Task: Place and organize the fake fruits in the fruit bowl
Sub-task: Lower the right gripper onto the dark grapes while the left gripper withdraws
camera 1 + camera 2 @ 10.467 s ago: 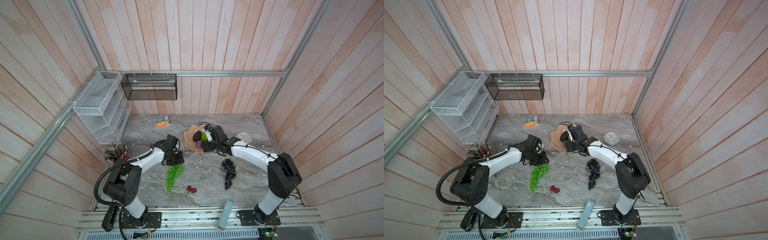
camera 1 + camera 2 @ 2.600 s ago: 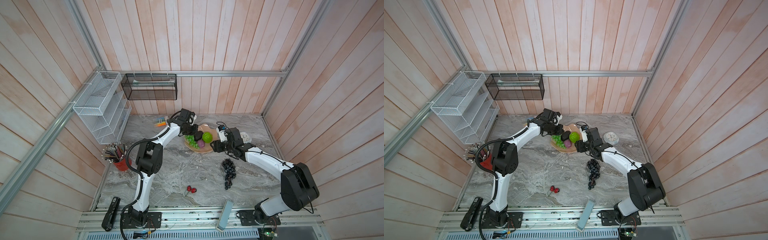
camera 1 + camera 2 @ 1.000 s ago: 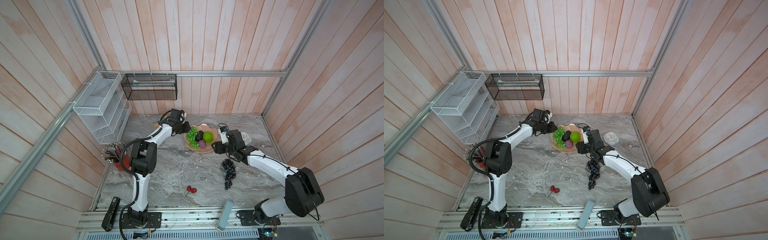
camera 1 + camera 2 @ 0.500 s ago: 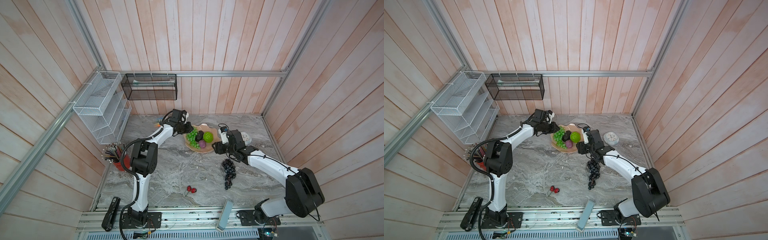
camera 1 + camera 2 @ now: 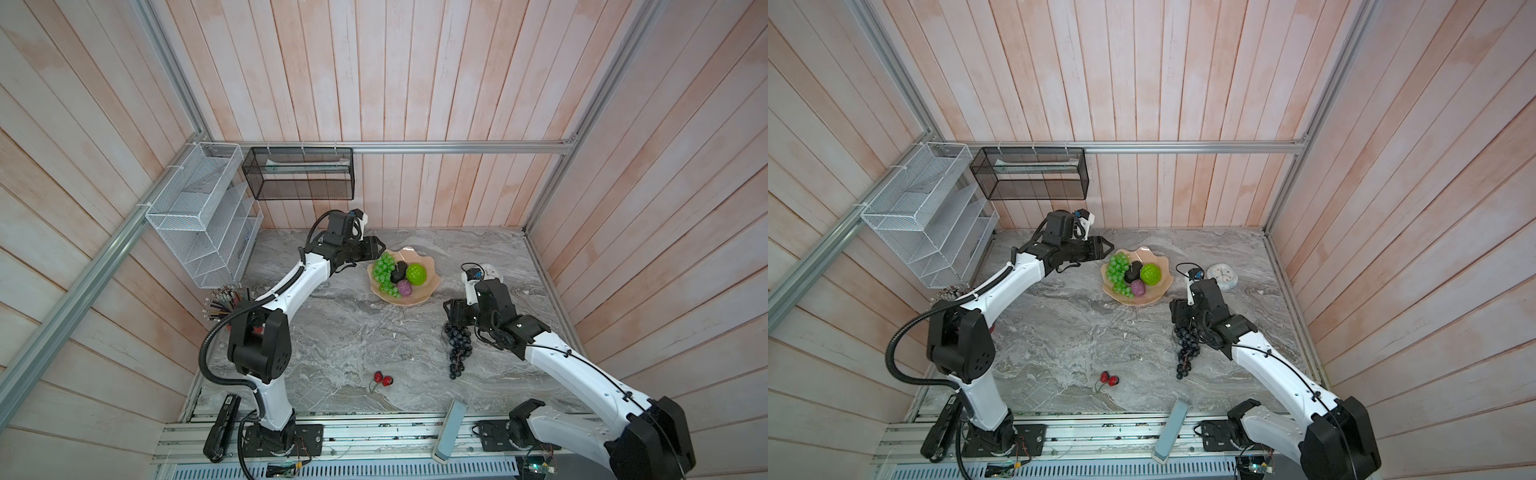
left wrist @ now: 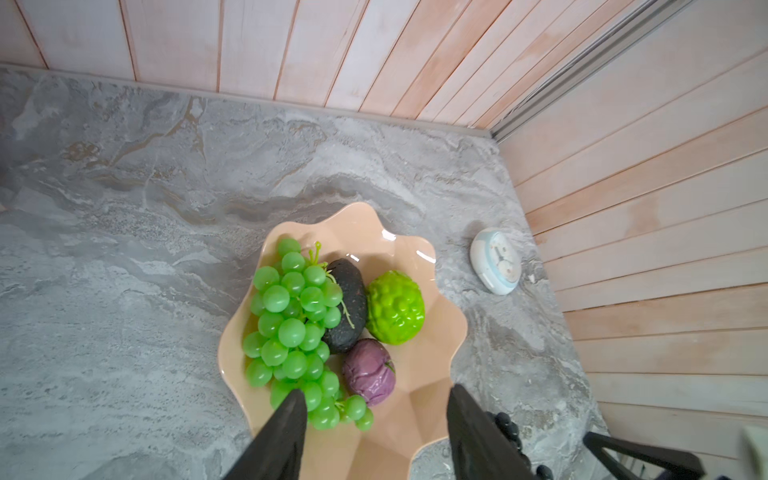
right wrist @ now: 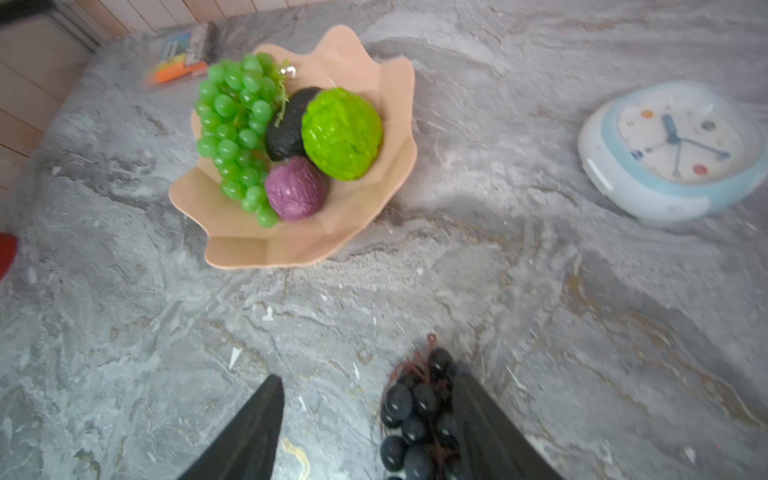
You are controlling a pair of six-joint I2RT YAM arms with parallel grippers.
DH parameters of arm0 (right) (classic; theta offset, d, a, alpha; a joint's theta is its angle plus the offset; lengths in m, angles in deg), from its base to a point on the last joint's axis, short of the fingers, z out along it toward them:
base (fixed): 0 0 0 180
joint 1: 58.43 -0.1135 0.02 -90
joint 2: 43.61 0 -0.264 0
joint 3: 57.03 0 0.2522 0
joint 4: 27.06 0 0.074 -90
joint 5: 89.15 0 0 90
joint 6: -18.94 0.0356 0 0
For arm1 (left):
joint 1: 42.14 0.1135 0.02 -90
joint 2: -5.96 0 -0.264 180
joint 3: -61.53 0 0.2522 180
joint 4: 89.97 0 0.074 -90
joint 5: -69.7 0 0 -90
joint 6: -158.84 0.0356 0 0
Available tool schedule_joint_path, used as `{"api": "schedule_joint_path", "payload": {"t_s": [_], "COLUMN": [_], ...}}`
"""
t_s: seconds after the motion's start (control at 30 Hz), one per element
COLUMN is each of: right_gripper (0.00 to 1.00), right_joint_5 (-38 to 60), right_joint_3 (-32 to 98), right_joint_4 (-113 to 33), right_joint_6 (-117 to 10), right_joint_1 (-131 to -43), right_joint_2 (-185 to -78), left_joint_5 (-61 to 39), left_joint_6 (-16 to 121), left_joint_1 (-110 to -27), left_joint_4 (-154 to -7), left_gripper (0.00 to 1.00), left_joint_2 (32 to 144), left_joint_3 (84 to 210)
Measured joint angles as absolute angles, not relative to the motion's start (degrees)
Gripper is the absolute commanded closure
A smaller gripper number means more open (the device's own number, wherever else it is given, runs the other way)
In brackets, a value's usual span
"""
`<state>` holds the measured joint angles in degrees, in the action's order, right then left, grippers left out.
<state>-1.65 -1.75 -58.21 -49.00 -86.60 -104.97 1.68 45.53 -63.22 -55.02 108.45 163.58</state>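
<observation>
The peach fruit bowl holds a green grape bunch, a black oval, a bright green bumpy ball and a small purple ball. My left gripper hangs open and empty over the bowl's left rim. My right gripper is open, high over the stem end of the dark purple grape bunch, which touches neither finger. The red cherry pair lies near the front.
A white clock lies right of the bowl. A pencil cup stands at the left wall under a white wire rack. A colourful small box lies behind the bowl. A grey block leans at the front edge.
My left gripper has opened, leaving the green grape bunch in the bowl. My right gripper has moved from beside the bowl to above the dark grape bunch.
</observation>
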Motion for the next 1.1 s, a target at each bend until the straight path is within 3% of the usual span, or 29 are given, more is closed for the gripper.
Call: {"api": "schedule_joint_path", "payload": {"t_s": [0.27,0.5,0.8,1.1], "right_gripper": [0.36,0.37,0.42,0.49], "right_joint_5": [-1.9,-2.8,-6.8,-5.8], "right_joint_3": [-1.2,7.3,19.5,17.7], "right_joint_4": [-67.2,-72.2,-78.5,-79.9], "right_joint_6": [-47.9,-49.2,-52.2,-49.7], "right_joint_1": [-81.5,-84.5,-97.7,-98.5], "right_joint_2": [-103.9,-115.1,-133.5,-137.6], "left_joint_5": [0.2,-0.1,0.4,1.3], "left_joint_6": [42.1,37.6,34.6,33.4], "left_joint_1": [-65.7,-66.2,-65.8,-61.6], "left_joint_4": [-57.4,-60.0,-64.2,-65.6], "left_gripper": [0.43,0.43,0.43,0.43], "left_joint_2": [97.9,90.9,86.9,81.9], "left_joint_3": [146.9,133.7,130.0,127.5]}}
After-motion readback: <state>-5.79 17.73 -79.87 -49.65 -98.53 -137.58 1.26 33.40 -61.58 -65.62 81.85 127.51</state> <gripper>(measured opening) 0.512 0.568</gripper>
